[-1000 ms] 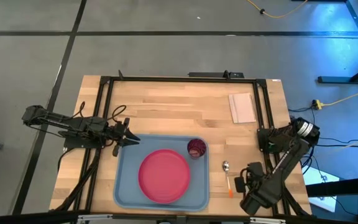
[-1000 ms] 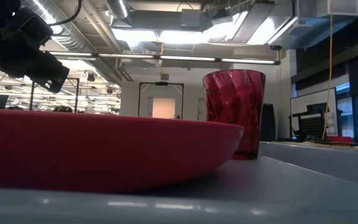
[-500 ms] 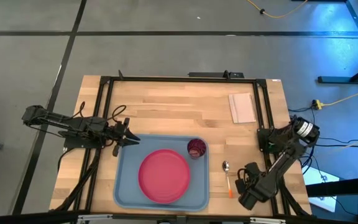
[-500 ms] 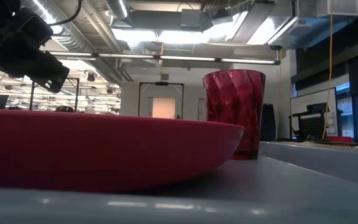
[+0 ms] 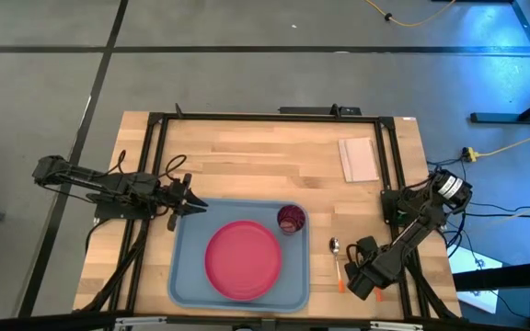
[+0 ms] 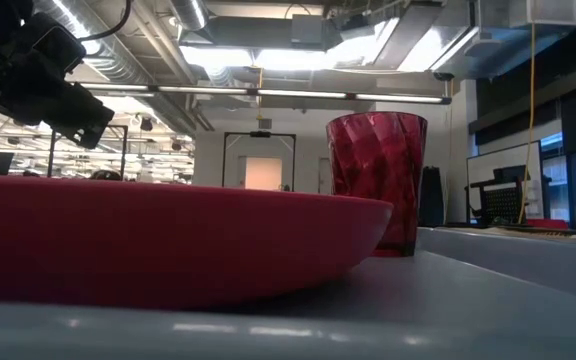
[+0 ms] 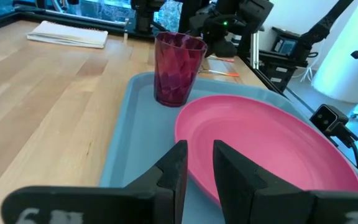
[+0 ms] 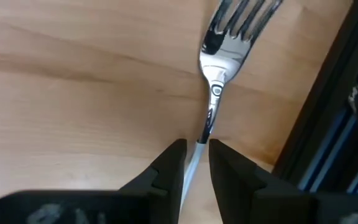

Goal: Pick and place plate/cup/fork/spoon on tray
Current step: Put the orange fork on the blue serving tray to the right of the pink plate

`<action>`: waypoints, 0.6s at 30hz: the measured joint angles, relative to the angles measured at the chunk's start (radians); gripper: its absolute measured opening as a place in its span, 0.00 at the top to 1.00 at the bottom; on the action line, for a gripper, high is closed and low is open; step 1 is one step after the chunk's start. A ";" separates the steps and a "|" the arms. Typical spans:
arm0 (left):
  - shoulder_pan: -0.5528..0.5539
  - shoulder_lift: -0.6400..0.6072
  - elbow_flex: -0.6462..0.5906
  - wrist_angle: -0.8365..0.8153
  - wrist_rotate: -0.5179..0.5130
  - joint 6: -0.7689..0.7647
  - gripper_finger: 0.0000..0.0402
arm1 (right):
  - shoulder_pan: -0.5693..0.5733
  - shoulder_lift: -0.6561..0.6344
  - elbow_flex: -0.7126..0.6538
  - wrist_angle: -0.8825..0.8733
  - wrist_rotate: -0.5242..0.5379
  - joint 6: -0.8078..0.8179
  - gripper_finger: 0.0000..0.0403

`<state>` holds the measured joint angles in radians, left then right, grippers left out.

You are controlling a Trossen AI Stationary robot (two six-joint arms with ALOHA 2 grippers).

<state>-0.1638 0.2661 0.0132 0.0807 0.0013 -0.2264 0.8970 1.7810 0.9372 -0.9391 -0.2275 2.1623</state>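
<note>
The pink-red plate (image 5: 243,259) lies flat in the light blue tray (image 5: 184,267). The dark red cup (image 5: 290,219) stands upright in the tray's far right corner. To the right of the tray, the spoon (image 5: 336,253) lies on the wood. In the right wrist view the fork (image 8: 219,50) also lies on the wood, its tines pointing away from my right gripper. That gripper (image 8: 196,146) (image 5: 352,276) points steeply down over the fork, slightly open, one finger on either side of the fork's neck. I cannot tell whether they touch it. My left gripper (image 7: 197,149) (image 5: 196,206) waits at the tray's far left corner with a narrow empty gap.
A pale rectangular sheet (image 5: 358,159) lies at the table's far right. Black frame rails (image 5: 389,193) run along the table's sides, and one rail (image 8: 328,106) passes close beside the fork. Bare wood stretches beyond the tray.
My right gripper has come down toward the table near its front right corner. It has shifted a little toward the spoon and the tray, and its wrist has rolled. Plate, cup, spoon and left arm have kept still.
</note>
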 joint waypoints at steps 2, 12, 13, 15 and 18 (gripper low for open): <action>0.000 0.000 0.000 0.000 0.000 0.000 0.83 | -0.018 0.003 0.007 -0.006 -0.009 -0.040 0.79; 0.000 0.000 0.000 -0.010 0.000 0.001 0.83 | -0.086 0.004 0.013 0.016 0.001 -0.130 0.79; 0.000 0.000 0.000 -0.018 0.000 0.000 0.83 | -0.090 0.004 0.013 0.017 0.001 -0.133 0.79; 0.000 0.000 -0.001 -0.028 0.000 0.000 0.83 | -0.098 0.004 0.014 0.018 0.003 -0.140 0.79; 0.000 0.000 -0.001 -0.030 0.000 0.000 0.83 | -0.113 0.004 0.016 0.023 0.008 -0.153 0.79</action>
<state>-0.1638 0.2661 0.0124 0.0509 0.0013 -0.2260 0.7839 1.7847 0.9536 -0.9158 -0.2194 2.0095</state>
